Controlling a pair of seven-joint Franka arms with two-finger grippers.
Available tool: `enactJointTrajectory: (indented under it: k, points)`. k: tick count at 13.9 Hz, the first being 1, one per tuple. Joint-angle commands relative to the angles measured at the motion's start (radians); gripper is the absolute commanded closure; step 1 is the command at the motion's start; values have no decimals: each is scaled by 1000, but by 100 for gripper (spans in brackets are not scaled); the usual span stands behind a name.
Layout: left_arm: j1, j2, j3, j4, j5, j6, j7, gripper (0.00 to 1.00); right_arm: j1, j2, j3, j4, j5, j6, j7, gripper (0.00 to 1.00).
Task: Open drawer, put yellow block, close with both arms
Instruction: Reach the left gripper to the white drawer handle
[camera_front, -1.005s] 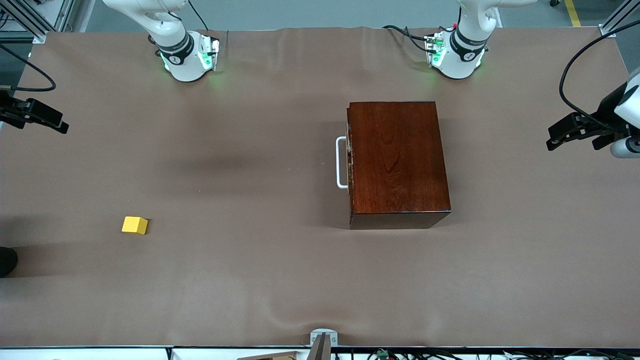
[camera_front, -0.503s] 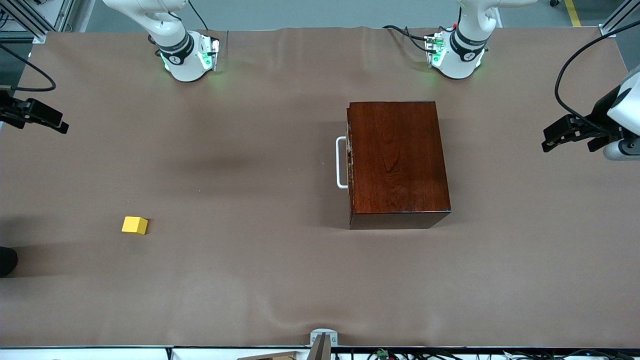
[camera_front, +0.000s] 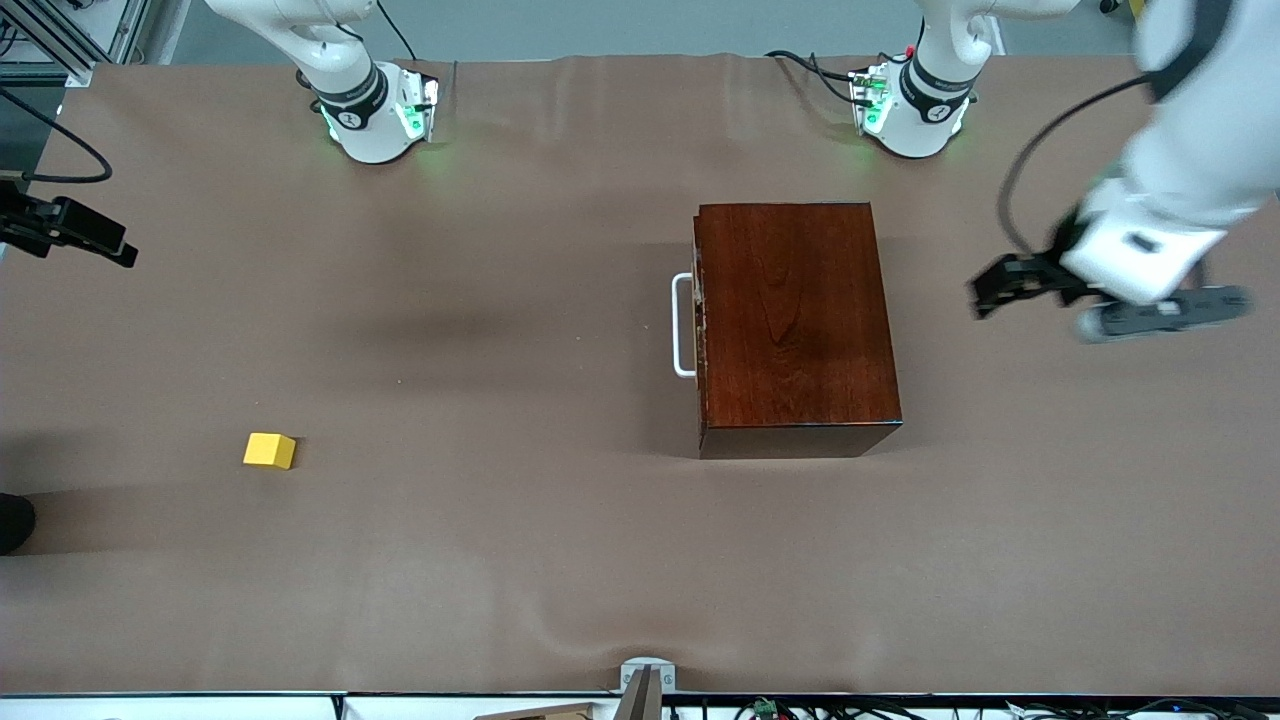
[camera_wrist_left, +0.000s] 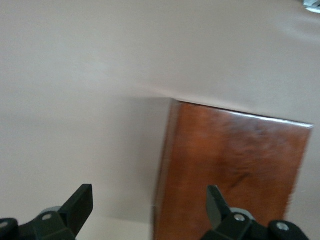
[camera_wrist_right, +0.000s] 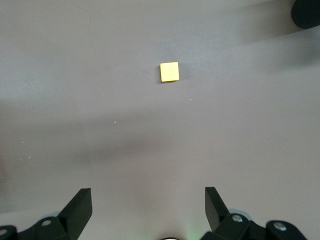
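The dark reddish-brown wooden box (camera_front: 795, 325) stands toward the left arm's end of the table. Its drawer is shut, and the white handle (camera_front: 683, 325) faces the right arm's end. The yellow block (camera_front: 269, 450) lies alone toward the right arm's end, nearer to the front camera than the box. My left gripper (camera_front: 990, 290) hangs open and empty over the cloth beside the box. The left wrist view shows the left gripper (camera_wrist_left: 150, 189) above the box's (camera_wrist_left: 235, 175) edge. My right gripper (camera_front: 118, 248) waits, open and empty, at the table's end. The right wrist view shows that gripper (camera_wrist_right: 148, 192) and the block (camera_wrist_right: 169, 71) well apart.
A brown cloth (camera_front: 500, 560) covers the whole table, with slight wrinkles near the front edge. A dark round object (camera_front: 12, 520) pokes in at the edge by the right arm's end. A small metal mount (camera_front: 645, 680) sits at the front edge.
The left arm has swung in from the table's end toward the box, with its gripper still open. The right arm, the block and the box have not moved.
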Motion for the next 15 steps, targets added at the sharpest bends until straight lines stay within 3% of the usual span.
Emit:
enactJointTrajectory:
  k: [1,4,9,15]
  points:
    - [-119,93,7,104,-13,-4,-175,0,-12,13,8,7,-2,2,9,0]
    - [-246,170,7,147,-13,58,-345,0,-15,65,8,9,-17,57,9,0]
    - [-418,267,16,184,-10,138,-583,0,-52,73,5,9,-4,85,9,0]
    - [-513,345,19,209,-2,141,-668,0,-52,139,5,1,-5,91,7,0]
